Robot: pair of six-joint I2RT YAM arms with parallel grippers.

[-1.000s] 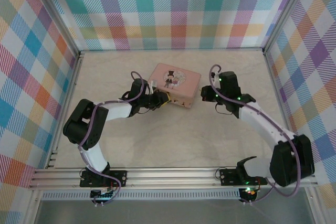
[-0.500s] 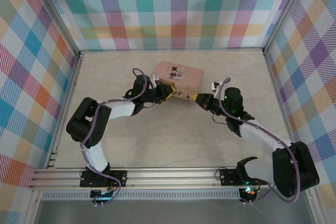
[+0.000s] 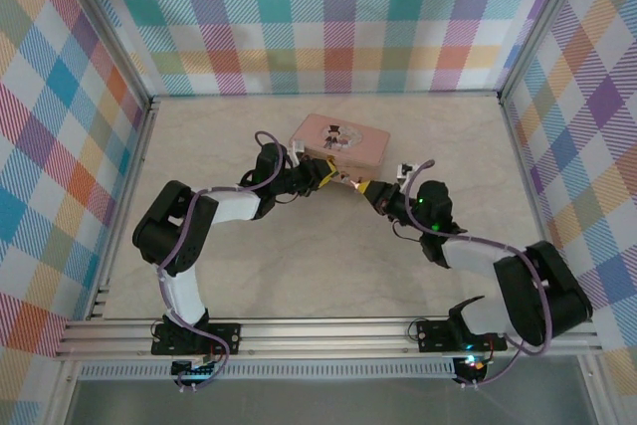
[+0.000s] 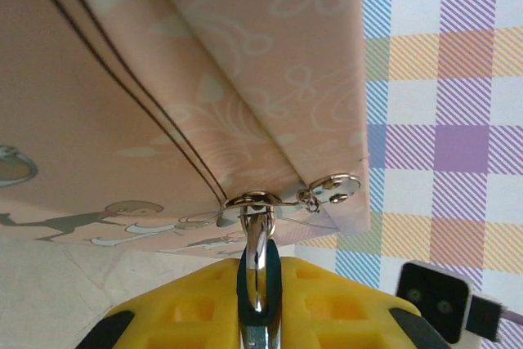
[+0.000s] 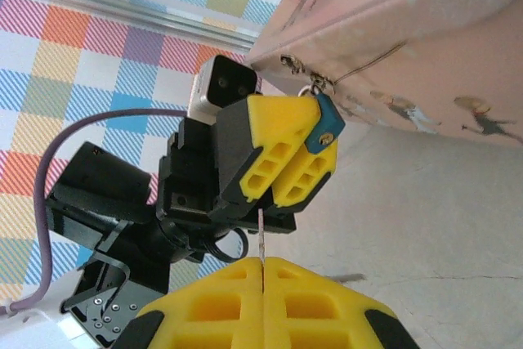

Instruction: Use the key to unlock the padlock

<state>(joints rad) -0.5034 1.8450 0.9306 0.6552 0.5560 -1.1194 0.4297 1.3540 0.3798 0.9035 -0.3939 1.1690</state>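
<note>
Left gripper (image 4: pixel 258 310) clamped on padlock (image 4: pixel 258 271), lower centre, under pink tin (image 4: pixel 122 79); right gripper (image 5: pixel 263 269) pinches key (image 5: pixel 261 236), bottom centre.

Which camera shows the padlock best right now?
Right wrist: the padlock shows side-on, its blue body clamped in the left gripper's jaws at the pink tin's edge. Left wrist catches its silver shackle and a strip of blue, end-on. From the top camera it is too small to make out.

Yellow fingers (image 4: pixel 184 316) clamp the padlock (image 4: pixel 258 271), hooked to the pink tin (image 4: pixel 163 79).
</note>
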